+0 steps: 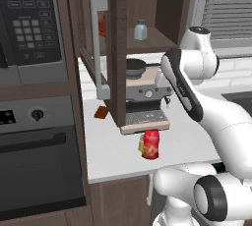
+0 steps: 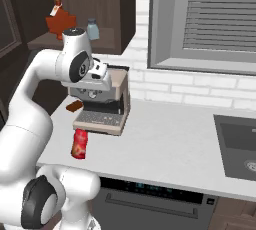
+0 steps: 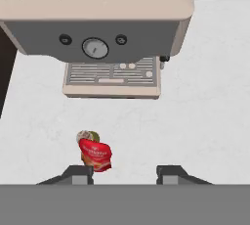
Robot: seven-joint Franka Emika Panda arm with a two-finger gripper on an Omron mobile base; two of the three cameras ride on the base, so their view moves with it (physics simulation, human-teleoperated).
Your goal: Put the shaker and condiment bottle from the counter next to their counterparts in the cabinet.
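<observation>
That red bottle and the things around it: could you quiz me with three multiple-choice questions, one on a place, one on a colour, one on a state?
1. Where is the red condiment bottle?
A. on the cabinet shelf
B. on the white counter in front of the coffee machine
C. in the sink

2. What colour is the small shaker on the shelf?
A. pale blue-grey
B. green
C. black

3. How is the cabinet door?
A. shut
B. taken off
C. swung open

Answers: 1 B, it stands on the countertop just before the machine's drip tray. 2 A, its body is pale blue-grey in both base views. 3 C, the shelf inside is exposed.
</observation>
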